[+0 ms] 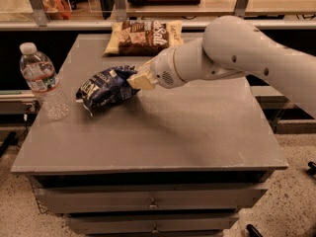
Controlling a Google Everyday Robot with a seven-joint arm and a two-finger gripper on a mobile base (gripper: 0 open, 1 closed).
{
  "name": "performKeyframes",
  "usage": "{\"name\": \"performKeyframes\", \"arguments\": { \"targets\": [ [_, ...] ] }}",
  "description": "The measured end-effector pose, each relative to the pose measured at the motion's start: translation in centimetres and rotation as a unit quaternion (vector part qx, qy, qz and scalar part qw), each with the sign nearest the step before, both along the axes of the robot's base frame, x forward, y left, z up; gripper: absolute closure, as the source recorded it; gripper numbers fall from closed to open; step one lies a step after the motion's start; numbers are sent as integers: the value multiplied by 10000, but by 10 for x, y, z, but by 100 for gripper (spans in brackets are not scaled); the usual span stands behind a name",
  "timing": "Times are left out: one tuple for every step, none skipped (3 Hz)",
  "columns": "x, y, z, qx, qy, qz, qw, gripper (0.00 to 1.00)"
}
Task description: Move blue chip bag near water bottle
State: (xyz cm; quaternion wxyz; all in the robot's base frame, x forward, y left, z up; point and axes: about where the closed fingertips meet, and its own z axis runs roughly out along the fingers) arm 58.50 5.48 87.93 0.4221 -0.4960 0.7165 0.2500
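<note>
The blue chip bag [104, 88] is a crinkly navy bag with white lettering, held just above the grey table top [187, 132] at its left middle. My gripper [134, 79] reaches in from the right on a white arm and is opening at the bag's right end. The water bottle [43, 81], clear with a white cap and a white-and-red label, stands upright at the table's left edge, a short gap left of the bag.
A tan-and-brown snack bag [144, 36] lies flat at the table's back edge, behind the gripper. A shelf rail runs behind the table. Drawers [153, 201] sit under the table top at the front.
</note>
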Motion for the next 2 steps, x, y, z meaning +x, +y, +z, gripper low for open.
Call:
{"name": "performKeyframes", "arguments": {
  "targets": [
    [0, 2, -6, 24, 39, -39, 10000, 22],
    [0, 2, -9, 22, 61, -63, 10000, 1]
  ]
}}
